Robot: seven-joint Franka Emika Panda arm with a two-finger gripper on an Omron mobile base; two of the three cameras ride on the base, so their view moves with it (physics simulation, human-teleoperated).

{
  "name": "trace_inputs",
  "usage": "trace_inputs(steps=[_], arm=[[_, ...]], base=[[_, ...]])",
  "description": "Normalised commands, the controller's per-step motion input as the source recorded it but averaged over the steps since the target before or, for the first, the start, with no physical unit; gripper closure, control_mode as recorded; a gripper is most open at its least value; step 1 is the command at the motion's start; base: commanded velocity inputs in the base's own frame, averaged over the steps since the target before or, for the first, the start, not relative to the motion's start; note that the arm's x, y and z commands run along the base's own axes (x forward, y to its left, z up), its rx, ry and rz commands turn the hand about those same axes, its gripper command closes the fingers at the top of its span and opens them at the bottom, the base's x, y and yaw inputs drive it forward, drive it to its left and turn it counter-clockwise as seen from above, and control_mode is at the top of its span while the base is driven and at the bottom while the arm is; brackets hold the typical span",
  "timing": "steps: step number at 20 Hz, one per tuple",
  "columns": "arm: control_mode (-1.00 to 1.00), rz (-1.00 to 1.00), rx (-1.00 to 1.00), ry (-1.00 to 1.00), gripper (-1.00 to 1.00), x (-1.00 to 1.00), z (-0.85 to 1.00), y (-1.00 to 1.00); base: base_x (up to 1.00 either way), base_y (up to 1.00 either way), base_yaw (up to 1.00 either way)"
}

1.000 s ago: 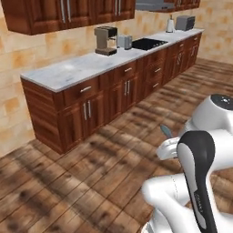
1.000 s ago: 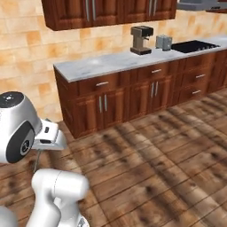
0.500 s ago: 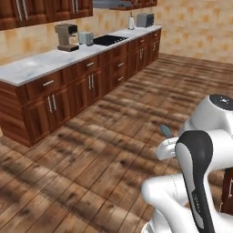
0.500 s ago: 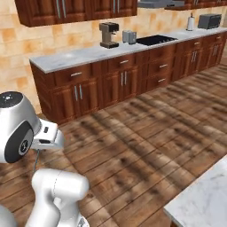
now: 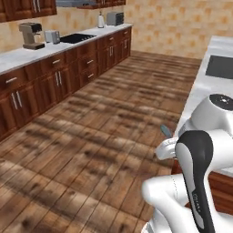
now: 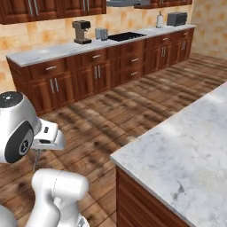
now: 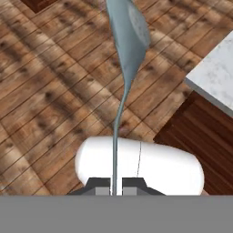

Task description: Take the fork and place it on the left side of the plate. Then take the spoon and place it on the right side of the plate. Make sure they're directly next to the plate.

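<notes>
My gripper (image 7: pixel 116 184) is shut on the thin handle of the pale blue-grey spoon (image 7: pixel 130 34). In the hand view the spoon rises straight from between the finger tips, its oval bowl at the top over the wooden floor. In the left base view the spoon's bowl (image 5: pixel 165 131) pokes out just left of the white arm. In the right base view the thin handle (image 6: pixel 35 160) hangs below the hand. The fork and the plate are out of view.
A marble-topped island (image 6: pixel 181 142) with dark wood sides stands close on the right; a dark inset (image 5: pixel 220 66) lies in its top. The long wall counter (image 6: pixel 66 48) carries a coffee machine (image 6: pixel 81 32) and a cooktop (image 6: pixel 127 36). Wooden floor (image 5: pixel 91 132) lies between.
The whole picture has shifted: the base has moved, so the wall counter has slid away and the marble island has come into view on the right. The spoon stays in the shut gripper.
</notes>
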Motion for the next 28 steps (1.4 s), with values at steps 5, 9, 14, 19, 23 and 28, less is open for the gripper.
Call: trace_inputs(steps=[5, 9, 14, 19, 23, 28], arm=[[1.0, 0.0, 0.0, 0.0, 1.0, 0.0, 0.0, 0.0], [1.0, 0.0, 0.0, 0.0, 1.0, 0.0, 0.0, 0.0], [1.0, 0.0, 0.0, 0.0, 1.0, 0.0, 0.0, 0.0], [1.0, 0.0, 0.0, 0.0, 1.0, 0.0, 0.0, 0.0], [1.0, 0.0, 0.0, 0.0, 1.0, 0.0, 0.0, 0.0], [1.0, 0.0, 0.0, 0.0, 1.0, 0.0, 0.0, 0.0]], base=[[-1.0, -1.0, -0.1], [-1.0, -0.93, -0.05], [-1.0, -0.96, -0.04], [-1.0, -1.0, -0.02], [-1.0, -1.0, -0.01], [-0.99, -1.0, -0.02]])
